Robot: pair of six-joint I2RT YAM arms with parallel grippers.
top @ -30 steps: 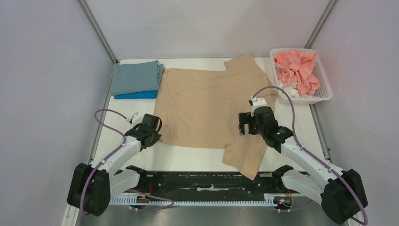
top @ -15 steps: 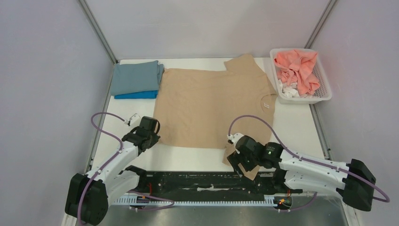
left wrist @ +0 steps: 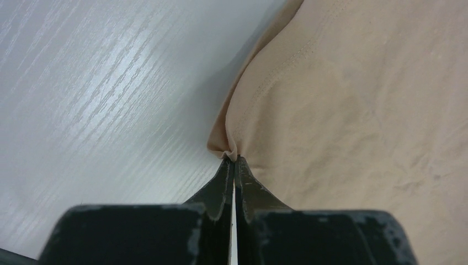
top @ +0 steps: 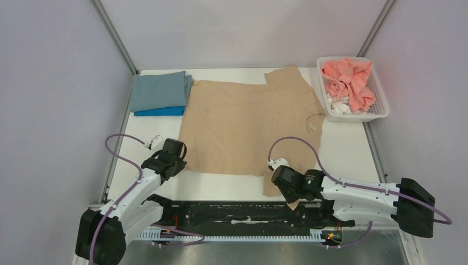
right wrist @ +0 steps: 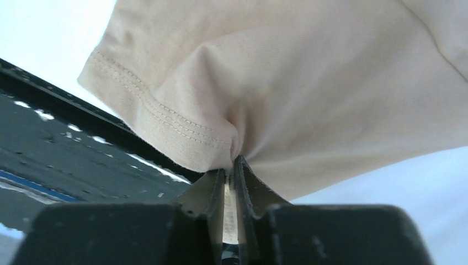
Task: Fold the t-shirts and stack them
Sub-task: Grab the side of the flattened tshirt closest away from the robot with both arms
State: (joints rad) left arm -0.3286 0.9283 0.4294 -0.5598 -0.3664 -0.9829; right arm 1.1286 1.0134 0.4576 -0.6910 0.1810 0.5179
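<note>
The tan t-shirt (top: 243, 124) lies spread flat across the middle of the table (top: 221, 187). Its collar points right, one sleeve reaches the far edge and the other trails off the near edge.

And there's the grip! The left gripper (left wrist: 233, 161) has its jaws closed tight on a small pucker of cloth at the near-left hem corner. The right gripper (right wrist: 232, 165) is pinched on the near sleeve just behind its stitched cuff, with cloth bunched between narrow jaws. Two holds along the same near side reads as the set-up for pulling the shirt toward the near edge of the table.

Over at the far left, the grey-blue shirt (top: 160, 91) sits folded on top of the bright blue shirt (top: 160, 112). That's the stack, set apart from the working area. Far right, the basket (top: 381, 102) holds the coral-pink shirt (top: 347, 77) crumpled over the white shirt (top: 338, 106), likely waiting their turn.
</note>
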